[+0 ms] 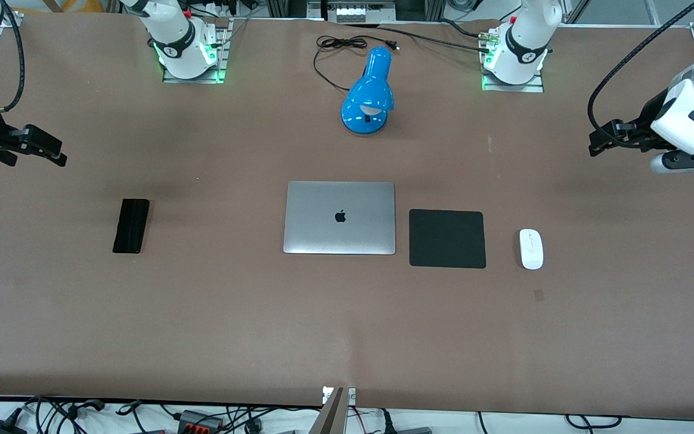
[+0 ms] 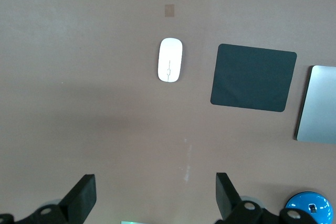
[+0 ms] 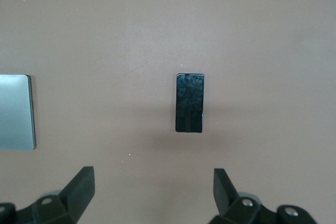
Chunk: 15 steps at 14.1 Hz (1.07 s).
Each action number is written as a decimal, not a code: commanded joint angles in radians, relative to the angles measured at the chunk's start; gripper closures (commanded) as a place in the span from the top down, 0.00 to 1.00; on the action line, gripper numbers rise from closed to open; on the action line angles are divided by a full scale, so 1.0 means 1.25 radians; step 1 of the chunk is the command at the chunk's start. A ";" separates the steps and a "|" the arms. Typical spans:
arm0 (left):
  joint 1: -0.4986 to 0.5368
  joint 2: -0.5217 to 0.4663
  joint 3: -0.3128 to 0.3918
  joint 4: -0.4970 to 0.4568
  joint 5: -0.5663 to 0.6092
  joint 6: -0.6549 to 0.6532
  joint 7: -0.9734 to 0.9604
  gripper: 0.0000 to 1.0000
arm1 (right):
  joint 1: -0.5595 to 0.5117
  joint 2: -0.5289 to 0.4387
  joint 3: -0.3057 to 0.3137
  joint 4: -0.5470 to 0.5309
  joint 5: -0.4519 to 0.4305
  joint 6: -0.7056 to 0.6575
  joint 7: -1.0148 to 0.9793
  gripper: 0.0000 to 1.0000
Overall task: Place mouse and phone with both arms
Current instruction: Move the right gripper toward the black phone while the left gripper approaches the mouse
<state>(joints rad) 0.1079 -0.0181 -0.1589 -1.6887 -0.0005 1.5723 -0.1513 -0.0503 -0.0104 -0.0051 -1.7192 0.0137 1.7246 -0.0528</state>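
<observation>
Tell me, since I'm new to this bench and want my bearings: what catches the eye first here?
A closed silver laptop lies mid-table, with a bright blue lamp farther from the front camera. A black mouse pad and the white mouse sit toward the left arm's end, the black phone toward the right arm's end. The left gripper and right gripper hover open, holding nothing.

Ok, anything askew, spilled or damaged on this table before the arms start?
Nothing damaged or spilled. The slim black phone lies slightly tilted, toward the right arm's end. The small white oval mouse sits on bare table beside the square black mouse pad, not on it. The silver closed laptop sits square.
</observation>
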 commanded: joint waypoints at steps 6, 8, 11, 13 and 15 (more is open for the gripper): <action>0.006 0.022 0.004 0.019 -0.003 0.037 0.023 1.00 | -0.004 -0.015 0.005 -0.008 -0.008 -0.008 -0.011 1.00; 0.011 0.056 0.006 0.051 0.003 0.034 0.025 1.00 | -0.004 -0.009 0.005 -0.010 -0.008 -0.008 -0.011 1.00; 0.022 0.142 0.004 0.106 0.002 0.037 0.024 1.00 | 0.000 0.029 0.005 -0.003 -0.006 0.000 -0.008 1.00; 0.011 0.226 0.001 0.129 0.005 0.043 0.023 1.00 | -0.005 0.050 0.005 -0.003 -0.007 0.000 -0.011 1.00; 0.011 0.313 0.001 0.160 0.009 0.086 0.023 1.00 | -0.009 0.096 0.003 -0.002 -0.029 0.005 -0.006 1.00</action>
<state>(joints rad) 0.1243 0.2342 -0.1520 -1.5857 -0.0005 1.6618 -0.1372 -0.0512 0.0584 -0.0045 -1.7301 0.0052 1.7244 -0.0530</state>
